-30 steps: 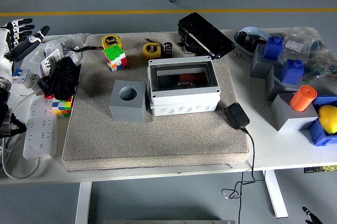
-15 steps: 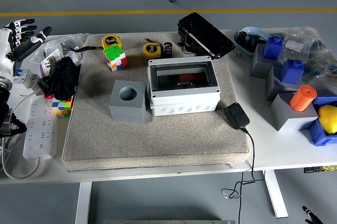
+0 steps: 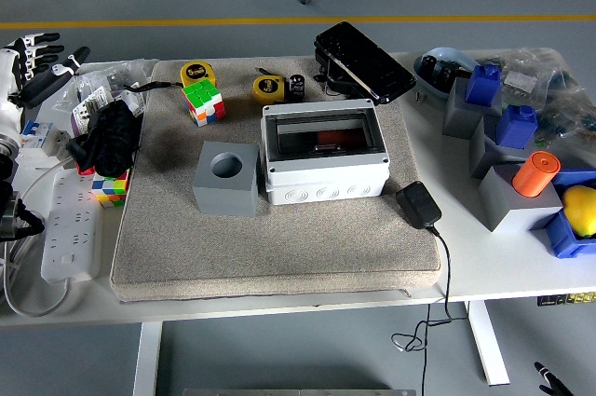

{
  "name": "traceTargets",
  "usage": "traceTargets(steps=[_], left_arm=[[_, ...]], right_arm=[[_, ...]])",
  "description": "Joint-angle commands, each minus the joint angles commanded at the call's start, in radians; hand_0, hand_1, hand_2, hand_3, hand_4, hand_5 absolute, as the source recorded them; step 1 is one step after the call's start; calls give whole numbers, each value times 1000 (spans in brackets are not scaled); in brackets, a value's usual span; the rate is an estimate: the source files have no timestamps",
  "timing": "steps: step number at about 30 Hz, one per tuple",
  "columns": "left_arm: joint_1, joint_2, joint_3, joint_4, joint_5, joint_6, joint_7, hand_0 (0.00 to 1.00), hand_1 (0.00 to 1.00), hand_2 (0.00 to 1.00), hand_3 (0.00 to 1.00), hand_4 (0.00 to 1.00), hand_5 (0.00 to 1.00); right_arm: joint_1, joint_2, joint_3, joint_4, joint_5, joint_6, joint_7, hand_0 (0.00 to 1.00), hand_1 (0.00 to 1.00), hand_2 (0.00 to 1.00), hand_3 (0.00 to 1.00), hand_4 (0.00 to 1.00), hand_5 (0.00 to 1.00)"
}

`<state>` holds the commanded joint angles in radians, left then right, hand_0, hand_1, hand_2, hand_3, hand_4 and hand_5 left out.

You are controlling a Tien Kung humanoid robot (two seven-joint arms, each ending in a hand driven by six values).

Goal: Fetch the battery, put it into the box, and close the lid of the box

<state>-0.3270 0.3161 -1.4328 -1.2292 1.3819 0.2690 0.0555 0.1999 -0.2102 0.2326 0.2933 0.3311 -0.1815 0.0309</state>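
Fingers (image 3: 42,42) of the left hand (image 3: 33,61) spread empty at the frame's upper left; centre frame, the box (image 3: 323,154) sits open, lid (image 3: 363,61) tilted behind, battery (image 3: 296,86) just beyond it.

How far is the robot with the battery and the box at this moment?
Nothing looks done yet. The box stands open, its dark lid tipped back behind it. What lies inside cannot be identified. A small dark cylinder, possibly the battery, stands untouched behind the box. The left hand is open at the table's left edge, holding nothing. Fetching, placing and closing remain.
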Motion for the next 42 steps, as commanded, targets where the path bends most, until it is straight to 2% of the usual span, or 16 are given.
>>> traceTargets(steps=[14,42], left_arm=[[18,-6,-2,0,0,-5,4,768,763,728,735,993,502],[19,-11,3,10,1,-12,11,766,762,728,735,992,495]], right_arm=[[-13,3,4,-1,-5,8,-12,704,684,683,584,961,496],[-11,6,15,-1,-10,12,-20,703,685,683,588,964,501]])
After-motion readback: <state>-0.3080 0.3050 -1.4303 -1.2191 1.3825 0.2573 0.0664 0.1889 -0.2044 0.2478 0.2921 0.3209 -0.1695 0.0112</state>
